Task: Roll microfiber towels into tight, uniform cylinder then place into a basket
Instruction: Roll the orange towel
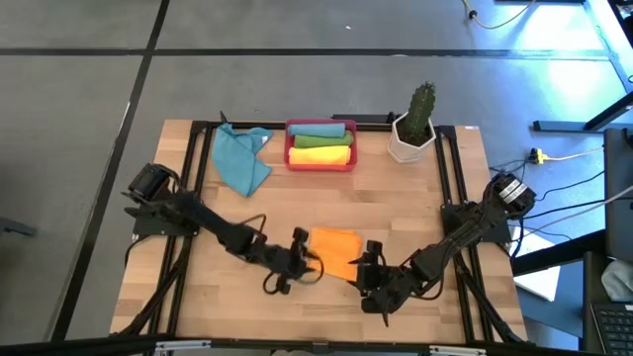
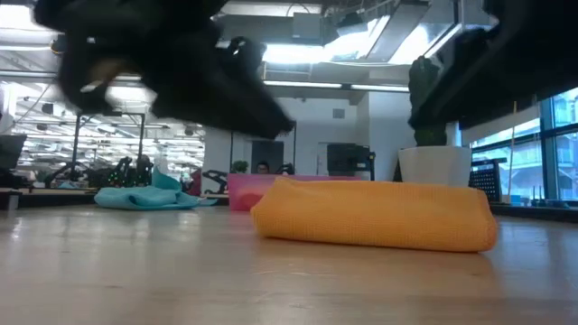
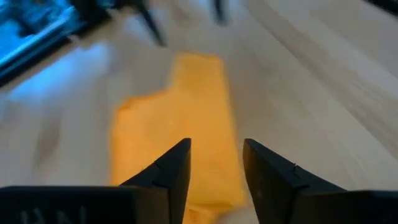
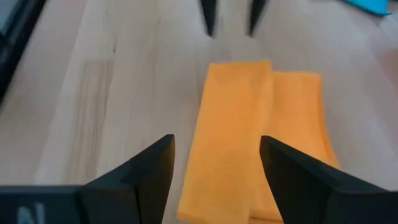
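Note:
An orange towel (image 1: 336,252) lies folded over itself in a thick flat pack on the table's near middle, resting on its underside (image 2: 375,215). My left gripper (image 1: 309,260) hovers open at its left end, fingers astride that end without touching (image 3: 216,169). My right gripper (image 1: 368,269) hovers open over its right end (image 4: 216,171). The red basket (image 1: 321,163) stands at the far middle with a green roll (image 1: 321,130) and a yellow roll (image 1: 319,153) in it. A teal blue towel (image 1: 242,160) lies crumpled to the basket's left.
A white pot with a cactus (image 1: 413,129) stands at the far right, next to the basket. Black frame rails (image 1: 203,178) run along the table's left and right sides. Bare wood lies between the orange towel and the basket.

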